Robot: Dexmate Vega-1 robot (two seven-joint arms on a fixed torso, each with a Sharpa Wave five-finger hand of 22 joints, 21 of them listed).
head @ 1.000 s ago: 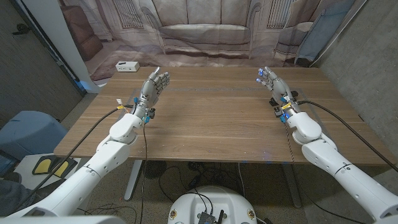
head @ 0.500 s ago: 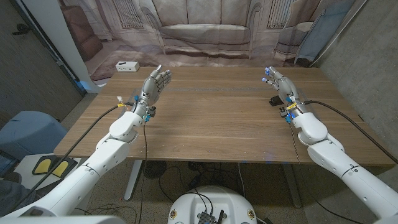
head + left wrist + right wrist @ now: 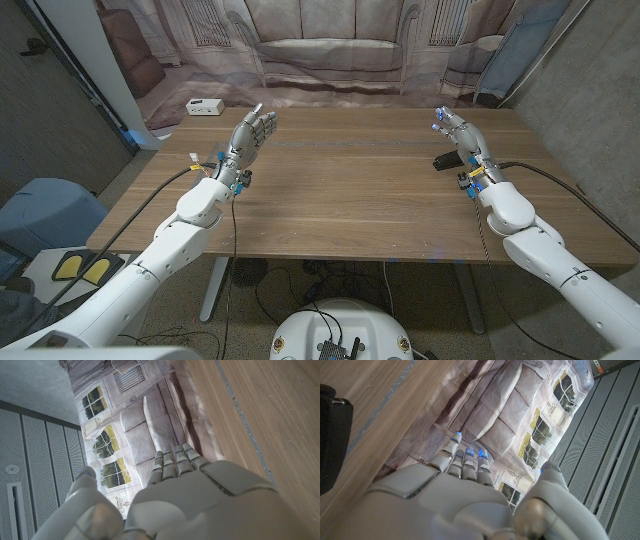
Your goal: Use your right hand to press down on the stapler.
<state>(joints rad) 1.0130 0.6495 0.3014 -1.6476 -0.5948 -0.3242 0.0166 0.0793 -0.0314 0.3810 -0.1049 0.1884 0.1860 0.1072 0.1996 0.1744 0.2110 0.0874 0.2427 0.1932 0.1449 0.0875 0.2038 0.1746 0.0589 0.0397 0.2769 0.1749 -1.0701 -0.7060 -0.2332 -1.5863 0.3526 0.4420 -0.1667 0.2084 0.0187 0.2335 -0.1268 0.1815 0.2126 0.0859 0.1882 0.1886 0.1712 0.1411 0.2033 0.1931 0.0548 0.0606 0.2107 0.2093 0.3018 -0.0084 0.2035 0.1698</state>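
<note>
A small black stapler (image 3: 445, 160) lies on the wooden table (image 3: 340, 195) near its far right side. My right hand (image 3: 462, 138) stands just to the right of it, on its edge with fingers stretched out and apart, holding nothing. In the right wrist view the stapler (image 3: 332, 445) shows as a black block beside the palm of that hand (image 3: 450, 500). My left hand (image 3: 250, 135) is raised over the far left of the table, fingers extended and empty, and it (image 3: 185, 495) also appears in the left wrist view.
A small white box (image 3: 203, 106) lies by the table's far left corner. A printed backdrop of a sofa (image 3: 325, 50) hangs behind the far edge. Black cables run along both forearms. Bare wood spreads between the two arms.
My right hand has swung to the right, from over the stapler to beside it, so the stapler now shows on its inner side. The left arm has not moved.
</note>
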